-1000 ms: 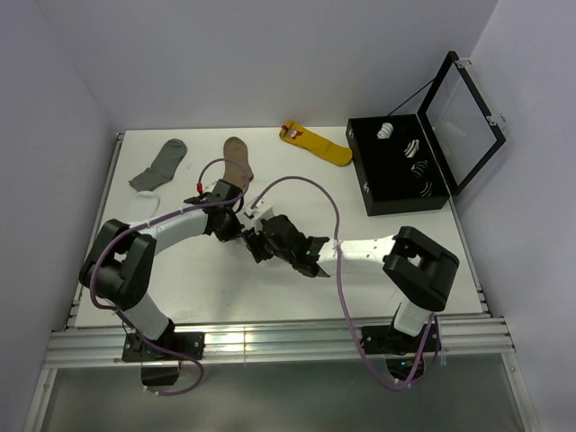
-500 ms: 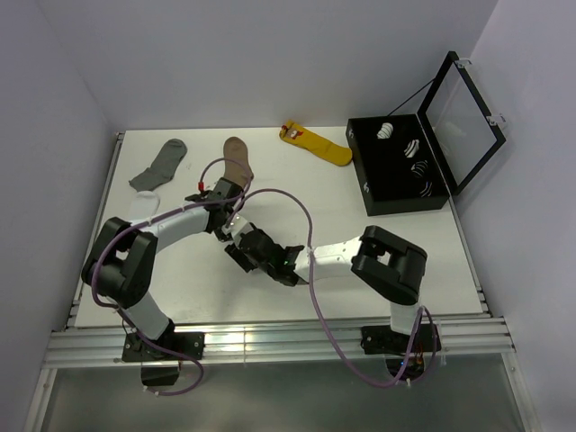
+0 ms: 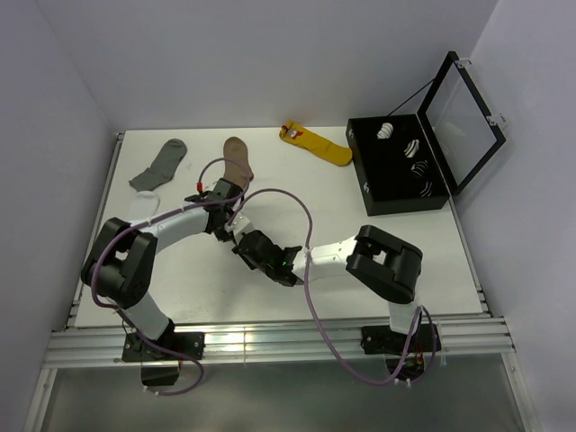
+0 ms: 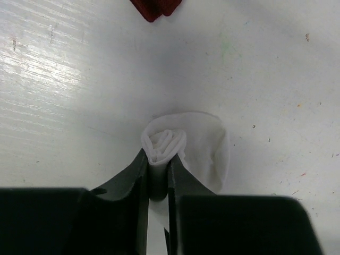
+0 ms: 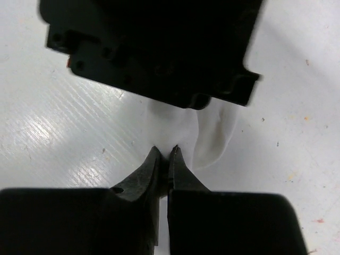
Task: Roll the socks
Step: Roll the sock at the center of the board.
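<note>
Where the two arms meet near the middle of the table, one rolled white sock lies between their claws. A second white sock lies flat at the left, just beside the left arm; it is too pale against the table to make out any stripes.

Three more socks lie along the far side: one grey sock at the left, one brown sock beside it, and one yellow sock further right. At the far right stands one black box with its lid raised, and four striped bundles sit inside it.

A small red tag sits on the yellow sock's far end, too small to read.

The left gripper has its jaws drawn narrow and pinches the tight inner coil of the rolled white sock, with fabric filling the slit between them. The looser outer layer bulges to the right of the coil.

The right gripper has its jaws pressed together, with only a hairline between them. Its tips sit at the near edge of the same sock. Whether any fabric is caught there cannot be told.
</note>
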